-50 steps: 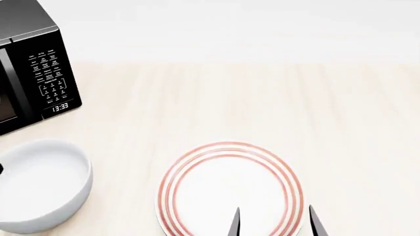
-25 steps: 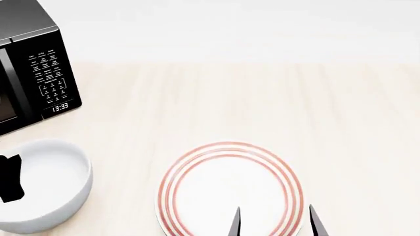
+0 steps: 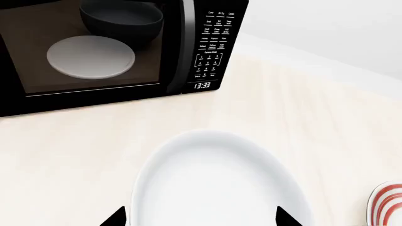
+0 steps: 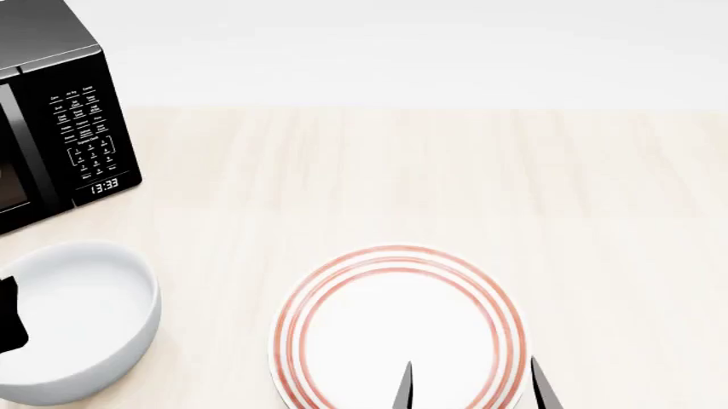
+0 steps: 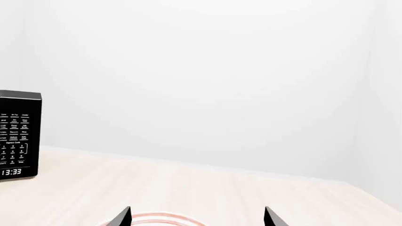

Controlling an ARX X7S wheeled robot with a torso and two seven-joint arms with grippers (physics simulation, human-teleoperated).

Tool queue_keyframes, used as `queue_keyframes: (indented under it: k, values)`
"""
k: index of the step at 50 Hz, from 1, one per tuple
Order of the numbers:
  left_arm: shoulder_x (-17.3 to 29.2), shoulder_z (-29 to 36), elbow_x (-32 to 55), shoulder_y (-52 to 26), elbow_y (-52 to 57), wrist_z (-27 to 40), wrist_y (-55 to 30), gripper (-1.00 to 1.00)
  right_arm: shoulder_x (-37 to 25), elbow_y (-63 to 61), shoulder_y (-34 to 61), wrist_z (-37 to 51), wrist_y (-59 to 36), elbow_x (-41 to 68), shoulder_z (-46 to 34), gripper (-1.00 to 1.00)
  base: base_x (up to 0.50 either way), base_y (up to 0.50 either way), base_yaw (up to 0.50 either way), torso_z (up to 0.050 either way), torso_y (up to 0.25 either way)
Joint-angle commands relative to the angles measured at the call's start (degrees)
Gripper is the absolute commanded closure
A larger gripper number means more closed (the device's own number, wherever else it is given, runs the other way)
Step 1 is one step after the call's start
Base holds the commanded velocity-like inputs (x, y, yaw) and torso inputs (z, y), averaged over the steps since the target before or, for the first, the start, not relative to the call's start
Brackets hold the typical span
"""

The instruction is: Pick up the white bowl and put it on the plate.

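Observation:
The white bowl stands on the table at the left, in front of the microwave. In the left wrist view the bowl fills the space between my left gripper's two tips. My left gripper is open over it, one dark part showing at the head view's left edge. The red-ringed plate lies to the right of the bowl. My right gripper is open and empty over the plate's near edge; the right wrist view shows its tips apart above the plate's rim.
A black microwave stands at the back left, its clock reading 13:33; through its window a pale dish and a dark bowl show. The pale wooden table runs to a white wall behind.
My left gripper came into the head view over the bowl's left side, then drew back a little toward the edge. The right gripper, bowl and plate have stayed put.

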State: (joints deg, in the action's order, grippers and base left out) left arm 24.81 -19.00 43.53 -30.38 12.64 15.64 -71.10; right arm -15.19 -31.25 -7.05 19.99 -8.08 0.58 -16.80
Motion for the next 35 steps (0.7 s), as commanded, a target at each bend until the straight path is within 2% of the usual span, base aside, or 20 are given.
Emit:
queue_keyframes:
  k: [1,35]
  values:
    - [0.4,0.8,-1.6,0.1,-1.2,0.5,1.9,-1.00,-0.3,0.1,0.0,0.4,0.0,0.1,-0.4,-1.00,0.00,0.00,0.00,0.000,0.000]
    - [0.7,5.2,-6.5,-1.9,-9.9,-0.9,9.2,-1.00,-0.9,1.0,0.4,1.1,0.3,0.2,-1.4,-1.00,0.00,0.00,0.00,0.000,0.000]
